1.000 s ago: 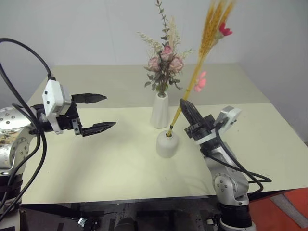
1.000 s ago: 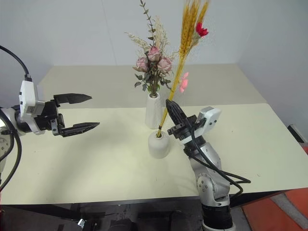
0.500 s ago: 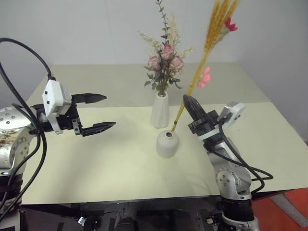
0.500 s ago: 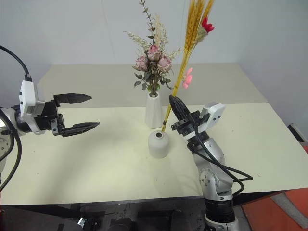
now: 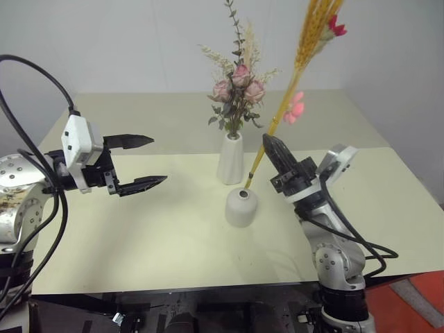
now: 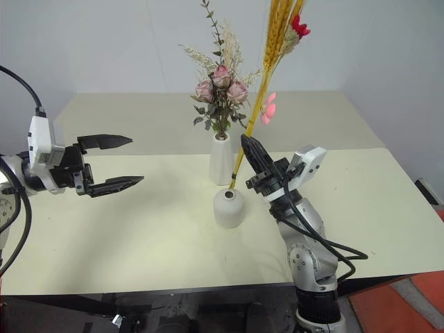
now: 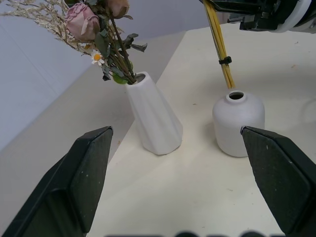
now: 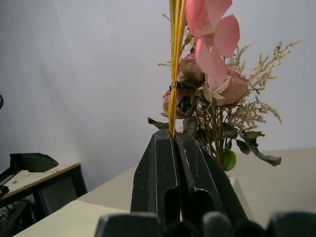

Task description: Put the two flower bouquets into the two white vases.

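White squat vase (image 5: 241,206) waits empty. Our right gripper (image 5: 272,149) pinches the yellow grass bunch (image 5: 300,66), stem tips just above its mouth. Next we must lower them in.

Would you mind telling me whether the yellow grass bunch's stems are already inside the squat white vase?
No, the dried-grass bunch's stem ends hang just above the squat vase's open mouth, gripped by the right hand.

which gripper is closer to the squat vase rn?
Right. The right gripper, shut on the dried-grass bunch, is just up and to the right of the squat vase, stem ends above its mouth. The left gripper hangs open, well off to the vase's left.
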Controlling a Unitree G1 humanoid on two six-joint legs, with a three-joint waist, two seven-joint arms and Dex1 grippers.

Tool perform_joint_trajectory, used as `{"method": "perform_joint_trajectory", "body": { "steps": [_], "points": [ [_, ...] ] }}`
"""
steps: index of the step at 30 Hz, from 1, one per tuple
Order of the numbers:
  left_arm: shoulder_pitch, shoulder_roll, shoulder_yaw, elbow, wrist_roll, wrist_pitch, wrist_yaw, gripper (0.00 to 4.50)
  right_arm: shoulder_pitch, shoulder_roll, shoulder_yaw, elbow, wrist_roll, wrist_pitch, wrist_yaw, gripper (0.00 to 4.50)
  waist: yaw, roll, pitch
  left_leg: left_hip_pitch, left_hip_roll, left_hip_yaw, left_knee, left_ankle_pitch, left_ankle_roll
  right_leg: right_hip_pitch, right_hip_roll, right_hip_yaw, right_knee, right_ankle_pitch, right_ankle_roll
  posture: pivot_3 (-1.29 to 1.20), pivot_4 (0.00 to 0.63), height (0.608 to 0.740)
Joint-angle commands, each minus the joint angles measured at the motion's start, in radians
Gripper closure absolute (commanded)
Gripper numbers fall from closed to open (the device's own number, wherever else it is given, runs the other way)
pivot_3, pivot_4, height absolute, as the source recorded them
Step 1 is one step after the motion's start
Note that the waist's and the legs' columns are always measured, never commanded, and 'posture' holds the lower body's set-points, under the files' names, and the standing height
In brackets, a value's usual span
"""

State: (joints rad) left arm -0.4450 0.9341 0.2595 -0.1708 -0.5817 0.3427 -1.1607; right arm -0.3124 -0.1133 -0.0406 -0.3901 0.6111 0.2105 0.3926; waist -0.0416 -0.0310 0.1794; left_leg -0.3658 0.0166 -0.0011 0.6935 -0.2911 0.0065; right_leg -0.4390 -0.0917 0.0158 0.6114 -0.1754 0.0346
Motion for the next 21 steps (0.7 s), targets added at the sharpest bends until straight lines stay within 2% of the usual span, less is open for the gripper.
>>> {"method": "perform_joint_trajectory", "body": {
  "steps": [1,21],
  "points": [
    [-0.015,0.001,0.016,-0.02,-0.002,-0.021,0.006,0.0,0.006,-0.002,0.005,-0.034,0.002,0.001,-0.001,4.44,0.0,0.0,0.0,0.0,0.0,0.0,0.0,0.0,0.0,0.0,0.0,0.0,0.0,0.0,0.0,0.0,0.15,0.74],
    [-0.004,0.001,0.017,-0.02,0.005,-0.029,0.01,0.0,0.056,0.005,0.049,0.001,-0.08,-0.038,0.029,4.44,0.0,0.0,0.0,0.0,0.0,0.0,0.0,0.0,0.0,0.0,0.0,0.0,0.0,0.0,0.0,0.0,0.15,0.74]
  ]
}}
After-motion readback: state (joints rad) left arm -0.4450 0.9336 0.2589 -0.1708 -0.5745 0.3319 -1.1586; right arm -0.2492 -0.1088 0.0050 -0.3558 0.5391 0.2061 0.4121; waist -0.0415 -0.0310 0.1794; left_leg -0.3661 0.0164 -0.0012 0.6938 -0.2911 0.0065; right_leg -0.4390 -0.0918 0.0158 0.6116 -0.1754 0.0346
